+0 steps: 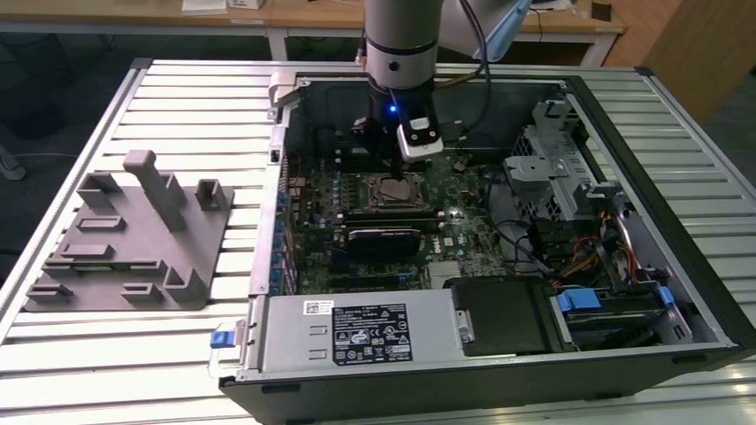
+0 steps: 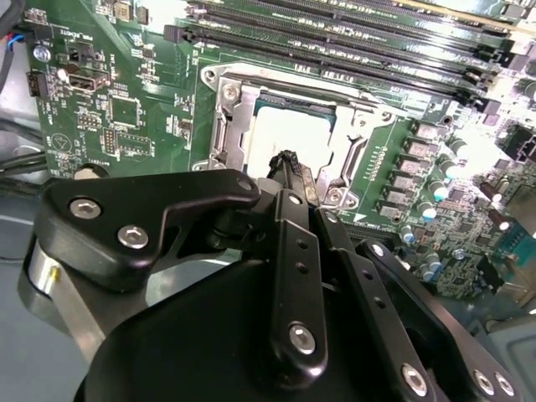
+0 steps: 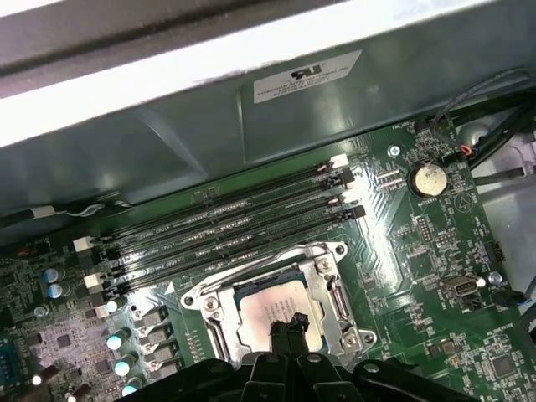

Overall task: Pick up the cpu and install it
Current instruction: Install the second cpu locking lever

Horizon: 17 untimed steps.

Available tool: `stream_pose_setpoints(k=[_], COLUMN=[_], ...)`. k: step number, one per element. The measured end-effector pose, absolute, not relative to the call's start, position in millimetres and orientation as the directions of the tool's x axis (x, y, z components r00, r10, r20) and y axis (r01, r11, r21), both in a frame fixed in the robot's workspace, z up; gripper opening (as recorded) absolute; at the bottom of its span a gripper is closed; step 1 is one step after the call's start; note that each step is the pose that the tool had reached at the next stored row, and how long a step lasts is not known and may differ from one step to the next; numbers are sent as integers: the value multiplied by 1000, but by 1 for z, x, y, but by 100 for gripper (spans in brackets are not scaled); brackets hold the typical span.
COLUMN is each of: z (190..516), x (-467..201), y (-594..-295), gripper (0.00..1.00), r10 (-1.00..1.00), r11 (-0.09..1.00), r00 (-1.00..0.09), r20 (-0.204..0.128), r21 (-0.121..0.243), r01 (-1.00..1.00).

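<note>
The cpu [image 2: 289, 134] lies flat inside the motherboard socket [image 2: 222, 126], its silvery top ringed by the socket's metal frame; in the first wrist view the same chip [image 3: 268, 308] shows seated square within that frame [image 3: 331, 285]. The gripper [image 2: 289, 163] stands just above the chip's near edge, its two black fingertips [image 3: 286, 328] drawn tightly together with no gap showing and nothing held between them, so the jaws are clenched on themselves, at or just above the metal top; whether they touch it cannot be told. Beside the socket run four long dark memory slots [image 3: 226, 226], and a round coin battery [image 3: 428, 178] sits on the green motherboard [image 3: 419, 276] farther off. In the exterior view the socket [image 1: 396, 189] lies near the middle of the board inside the open computer case [image 1: 697, 292], with the arm [image 1: 402, 53] reaching straight down into it. The case also holds a black rectangular card [image 1: 381, 237] just below the socket, a silver power supply [image 1: 354, 332] along its near side, and a drive cage [image 1: 555, 159] toward the exterior view's right. Outside the case, on the slatted table [image 1: 177, 97] toward the exterior view's left, stands a grey fixture [image 1: 130, 239].
</note>
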State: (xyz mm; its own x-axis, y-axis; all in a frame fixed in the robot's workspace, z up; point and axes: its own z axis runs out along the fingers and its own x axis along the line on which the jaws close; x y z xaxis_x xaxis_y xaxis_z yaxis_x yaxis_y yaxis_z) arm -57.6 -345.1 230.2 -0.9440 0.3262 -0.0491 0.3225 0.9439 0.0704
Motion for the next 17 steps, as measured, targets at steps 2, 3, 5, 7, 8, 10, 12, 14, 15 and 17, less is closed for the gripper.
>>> stream_pose_setpoints(k=[2,3,5,7,8,10,12,14,15,17], z=[233,235,237,239,239,239,239,239,239,239], x=[-58,-58,-58,-58,-58,-58,-58,-58,-58,-58], y=[-345,-345,-345,-345,-345,-345,-345,-346,-347,-348], gripper=[11,11,11,11,11,11,11,11,11,11], r10=[326,326,326,326,326,326,326,326,326,326], r11=[944,944,944,944,944,944,944,944,944,944], r00=[-944,-944,-944,-944,-944,-944,-944,-944,-944,-944], r20=[-49,-49,-49,-49,-49,-49,-49,-49,-49,-49], r21=[70,70,70,70,70,70,70,70,70,70], r01=[323,323,323,323,323,323,322,322,323,323])
